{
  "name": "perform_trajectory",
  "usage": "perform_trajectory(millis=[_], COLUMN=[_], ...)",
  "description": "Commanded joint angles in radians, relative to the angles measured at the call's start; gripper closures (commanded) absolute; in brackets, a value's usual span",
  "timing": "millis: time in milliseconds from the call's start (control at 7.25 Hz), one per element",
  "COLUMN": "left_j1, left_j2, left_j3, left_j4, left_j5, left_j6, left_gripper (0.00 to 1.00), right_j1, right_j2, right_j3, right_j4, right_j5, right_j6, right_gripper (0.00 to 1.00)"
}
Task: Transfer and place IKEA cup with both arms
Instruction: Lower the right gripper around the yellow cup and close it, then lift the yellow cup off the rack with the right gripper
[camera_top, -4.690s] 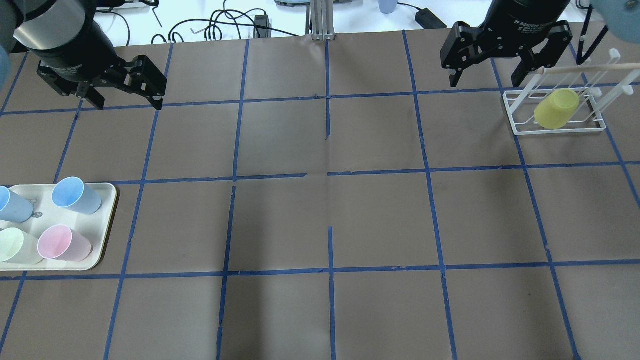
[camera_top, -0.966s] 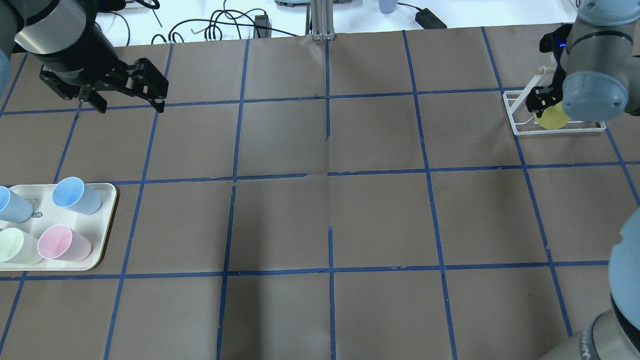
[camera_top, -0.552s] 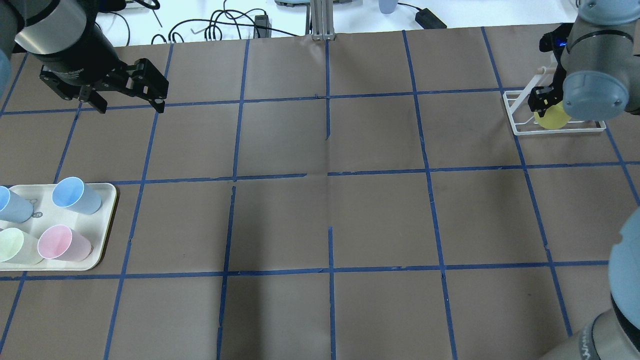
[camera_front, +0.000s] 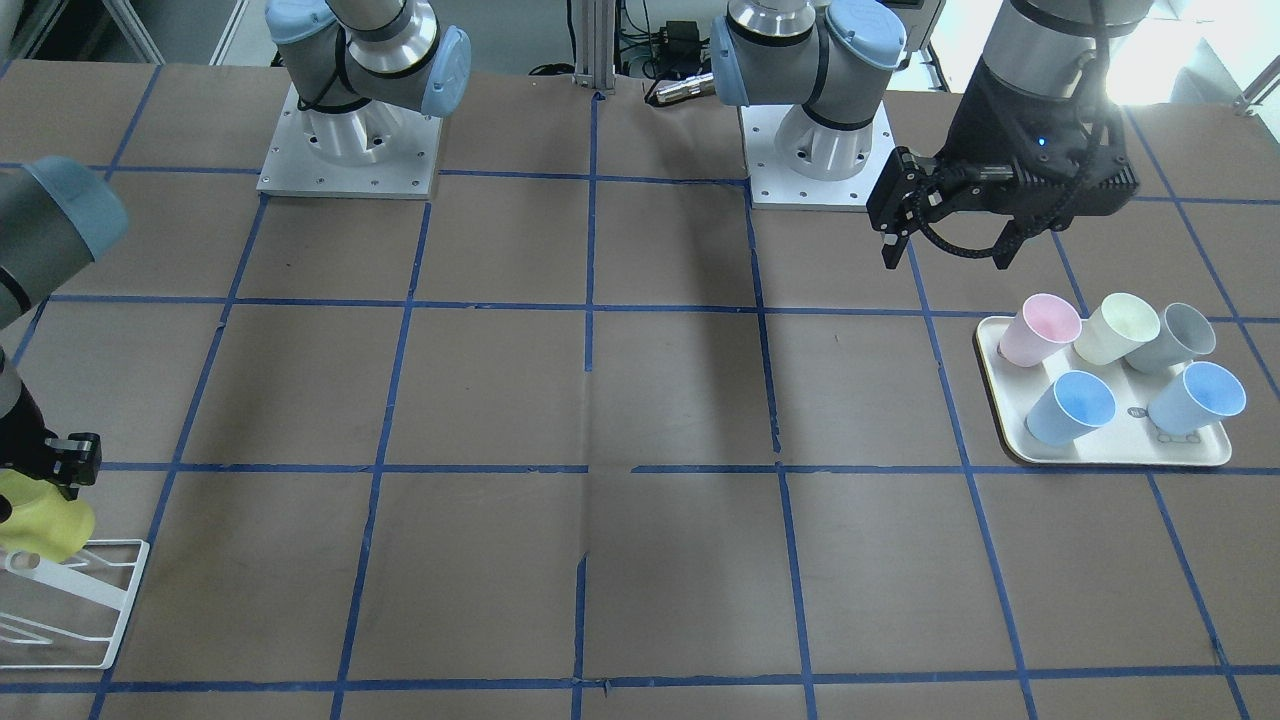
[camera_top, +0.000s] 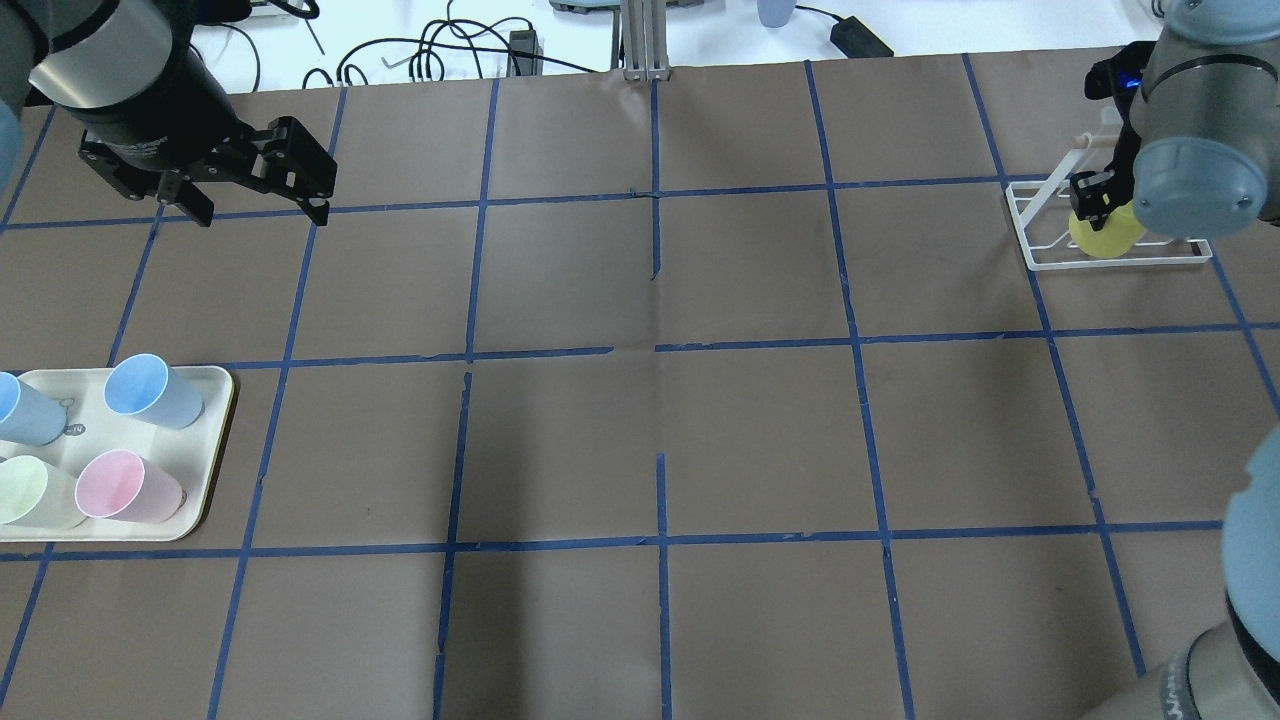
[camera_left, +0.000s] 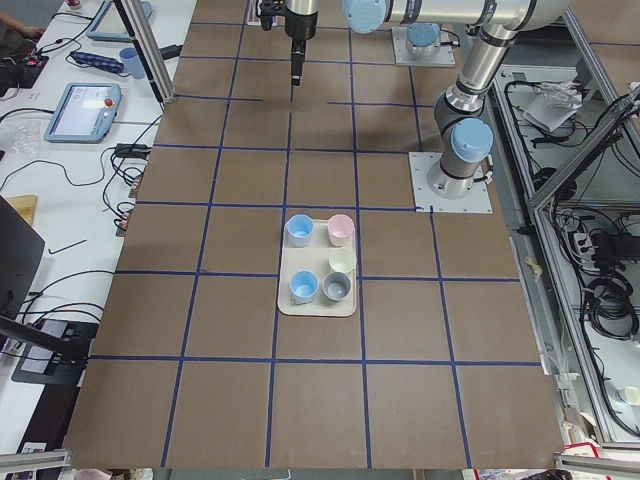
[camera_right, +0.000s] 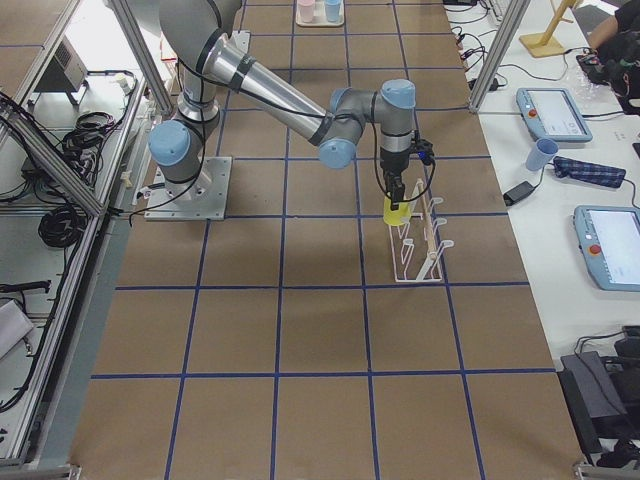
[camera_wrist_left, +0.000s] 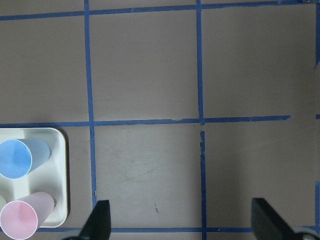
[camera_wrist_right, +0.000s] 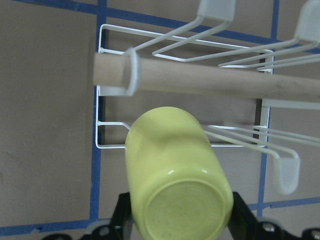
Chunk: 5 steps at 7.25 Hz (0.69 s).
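Observation:
The yellow IKEA cup (camera_top: 1102, 236) lies tilted on the white wire rack (camera_top: 1040, 255) at the far right, its base toward the right wrist camera (camera_wrist_right: 172, 175). My right gripper (camera_top: 1095, 200) is down at the rack, with a finger against each side of the cup (camera_wrist_right: 180, 215), and looks shut on it. The cup also shows in the front view (camera_front: 40, 520) and the right side view (camera_right: 396, 212). My left gripper (camera_top: 255, 195) is open and empty above the far left of the table (camera_wrist_left: 182, 222).
A white tray (camera_top: 215, 400) at the left edge holds pink, cream, grey and two light-blue cups (camera_front: 1075, 405). The rack's wooden rod (camera_wrist_right: 210, 82) and wire pegs stand just beyond the yellow cup. Cables lie past the table's far edge.
Since the oldest frame my right arm has swung down to the rack and its fingers have closed around the yellow cup. In the last second it shifted slightly right. The left arm has stayed still.

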<state>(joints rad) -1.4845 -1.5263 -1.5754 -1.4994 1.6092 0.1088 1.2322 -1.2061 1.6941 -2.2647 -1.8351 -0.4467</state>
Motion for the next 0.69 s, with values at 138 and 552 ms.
perform_trajectory(millis=[138, 552], left_j1=[0.001, 0.001], left_j2=[0.0, 0.0], left_j3=[0.0, 0.0], left_j4=[-0.001, 0.001], left_j5=[0.0, 0.0], left_j6=[0.0, 0.0], left_gripper=[0.0, 0.0], right_j1=[-0.002, 0.001], right_j2=[-0.061, -0.188], right_j3=[-0.017, -0.021], right_j4=[0.055, 0.184], right_j5=[0.002, 0.016], right_j6=[-0.003, -0.007], right_gripper=[0.55, 0.54])
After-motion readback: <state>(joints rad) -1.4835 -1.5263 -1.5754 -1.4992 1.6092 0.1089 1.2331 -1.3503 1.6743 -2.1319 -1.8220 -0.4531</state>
